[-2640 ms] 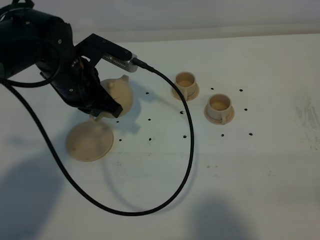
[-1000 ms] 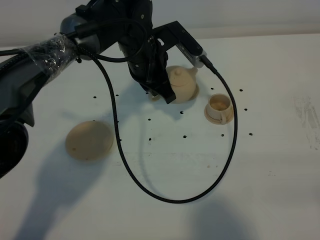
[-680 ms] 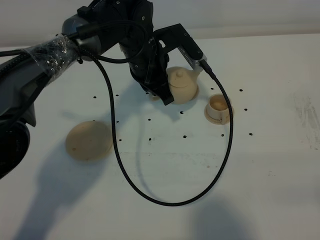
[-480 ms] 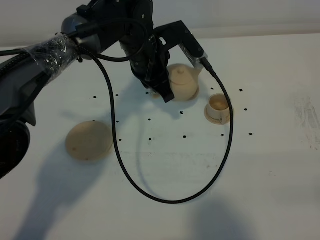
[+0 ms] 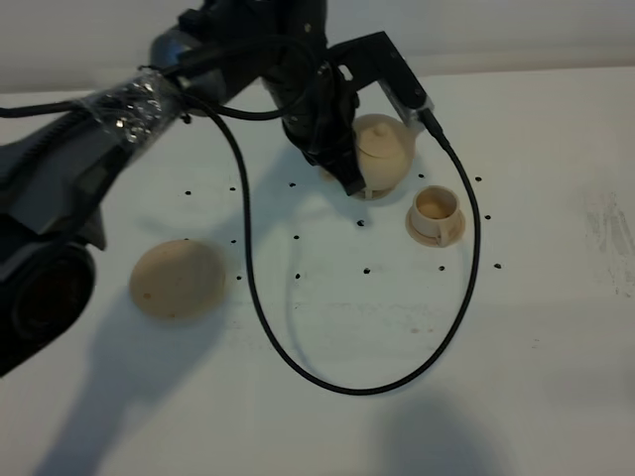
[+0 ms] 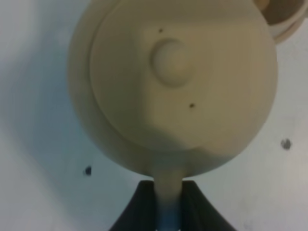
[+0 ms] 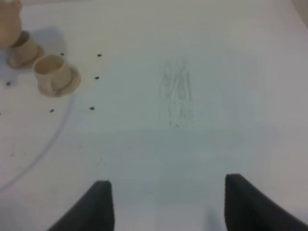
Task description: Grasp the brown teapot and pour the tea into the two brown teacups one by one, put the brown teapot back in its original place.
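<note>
Left gripper clamps round matte clay teapot by thin handle (lid knobbed); right gripper spread wide.

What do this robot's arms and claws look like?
The left arm is black, one stretch wrapped in shiny clear film. A long black cable loops from a flat black box near the left claw, whose fingers are slim and black. The right claw shows only as two dark fingers.

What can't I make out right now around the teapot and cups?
Exterior high: far teacup, mostly hidden by the brown teapot.
Left wrist: spout, lost at the frame edge; left tool cut off by the edge.
Every view: any tea stream, hidden or too small.
</note>
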Available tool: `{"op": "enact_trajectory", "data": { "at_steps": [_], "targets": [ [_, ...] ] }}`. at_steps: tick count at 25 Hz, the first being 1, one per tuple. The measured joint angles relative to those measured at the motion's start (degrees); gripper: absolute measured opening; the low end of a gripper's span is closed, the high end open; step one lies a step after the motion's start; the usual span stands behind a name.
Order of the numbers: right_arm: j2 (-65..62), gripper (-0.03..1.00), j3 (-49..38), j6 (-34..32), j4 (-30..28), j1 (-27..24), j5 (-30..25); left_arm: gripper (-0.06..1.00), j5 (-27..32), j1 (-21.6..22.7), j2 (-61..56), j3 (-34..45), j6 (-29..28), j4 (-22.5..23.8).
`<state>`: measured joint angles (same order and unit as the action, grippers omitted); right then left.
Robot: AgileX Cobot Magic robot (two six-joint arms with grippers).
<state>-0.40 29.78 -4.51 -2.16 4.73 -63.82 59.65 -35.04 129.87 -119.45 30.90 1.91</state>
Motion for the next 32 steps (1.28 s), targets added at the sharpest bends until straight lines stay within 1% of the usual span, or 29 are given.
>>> {"op": "enact_trajectory", "data": {
  "at_steps": [5, 13, 24, 28, 32],
  "targets": [
    [0.0, 0.49, 0.0, 0.0, 0.0, 0.0, 0.0, 0.01, -0.1, -0.9, 0.6, -1.5, 1.3, 0.7],
    [0.0, 0.49, 0.0, 0.0, 0.0, 0.0, 0.0, 0.01, 0.7, -1.5, 0.6, -1.5, 4.1, 4.3],
    [0.0, 0.49, 0.0, 0.0, 0.0, 0.0, 0.0, 0.01, 6.2, -1.5, 0.6, -1.5, 10.1, 5.5],
    [0.0, 0.49, 0.0, 0.0, 0.0, 0.0, 0.0, 0.01, 7.0, -1.9, 0.2, -1.5, 11.6, 6.7],
    [0.0, 0.49, 0.0, 0.0, 0.0, 0.0, 0.0, 0.01, 7.1, -2.1, -0.5, -1.5, 13.0, 6.8]
  ]
}}
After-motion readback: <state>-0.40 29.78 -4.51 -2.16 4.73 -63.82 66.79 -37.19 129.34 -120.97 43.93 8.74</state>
